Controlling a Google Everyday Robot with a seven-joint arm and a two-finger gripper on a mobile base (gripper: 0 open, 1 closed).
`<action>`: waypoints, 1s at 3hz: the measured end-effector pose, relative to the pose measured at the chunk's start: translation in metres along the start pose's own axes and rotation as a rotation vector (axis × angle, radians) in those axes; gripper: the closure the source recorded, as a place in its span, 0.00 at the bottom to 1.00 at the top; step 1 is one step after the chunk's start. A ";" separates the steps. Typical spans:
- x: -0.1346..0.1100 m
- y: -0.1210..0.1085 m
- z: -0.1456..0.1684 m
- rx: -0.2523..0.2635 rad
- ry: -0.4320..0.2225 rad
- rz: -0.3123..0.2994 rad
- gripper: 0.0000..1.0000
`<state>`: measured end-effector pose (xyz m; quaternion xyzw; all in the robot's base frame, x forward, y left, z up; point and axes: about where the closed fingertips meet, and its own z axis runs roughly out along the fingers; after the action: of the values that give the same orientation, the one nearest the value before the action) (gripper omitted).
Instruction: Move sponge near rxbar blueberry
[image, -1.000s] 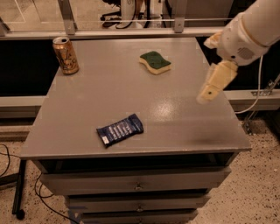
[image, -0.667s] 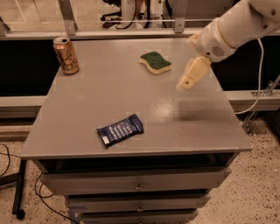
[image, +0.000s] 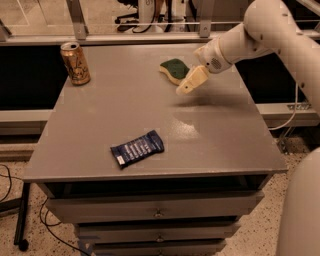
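Observation:
The sponge (image: 174, 69), dark green on top over pale yellow foam, lies flat at the far middle-right of the grey table (image: 100, 125). The rxbar blueberry (image: 137, 148), a dark navy wrapper with white print, lies near the table's front edge, left of centre. My gripper (image: 190, 82) hangs above the table just right of and in front of the sponge, its cream tip partly overlapping the sponge's right end. It holds nothing that I can see.
A gold-orange drink can (image: 75, 63) stands upright at the table's far left corner. A metal rail (image: 150, 37) runs along the back edge. Drawers (image: 157, 212) sit below the tabletop. A cable (image: 285, 125) hangs at the right.
My gripper has moved left and toward the back of the table, from the right edge to just beside the sponge. The sponge, bar and can have not moved.

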<state>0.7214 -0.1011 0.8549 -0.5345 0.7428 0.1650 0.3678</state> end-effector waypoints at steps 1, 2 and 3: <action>0.000 -0.029 0.024 0.027 -0.039 0.043 0.00; 0.003 -0.044 0.037 0.036 -0.026 0.091 0.17; 0.004 -0.052 0.041 0.036 -0.015 0.128 0.41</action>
<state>0.7835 -0.0970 0.8322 -0.4778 0.7757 0.1787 0.3716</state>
